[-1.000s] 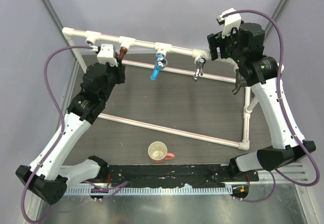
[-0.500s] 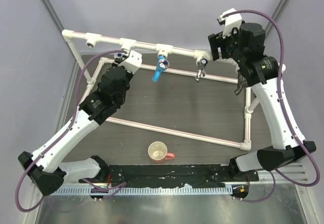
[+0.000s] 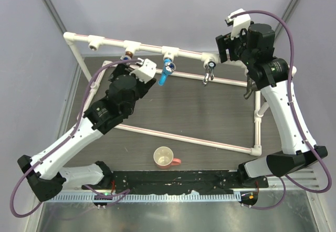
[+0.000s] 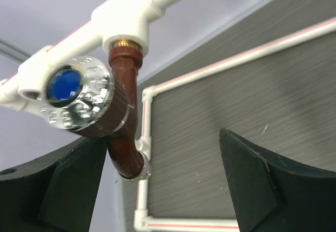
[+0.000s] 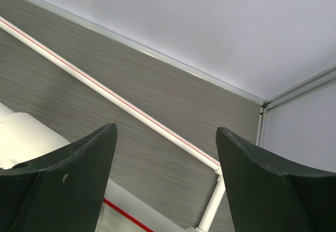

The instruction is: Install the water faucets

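Copper faucet (image 4: pixel 123 122) under tee (image 4: pixel 128 19), beside parted left jaws

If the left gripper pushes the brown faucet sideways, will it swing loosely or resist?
Probably resist: the brown faucet looks rigid, and its brass thread sits in the white tee. A sideways push may rather turn it on that thread. The shiny round handle could be slippery.

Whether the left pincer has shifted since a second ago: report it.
Yes. The left pincer has shifted a little and turned, staying beside the brown faucet.
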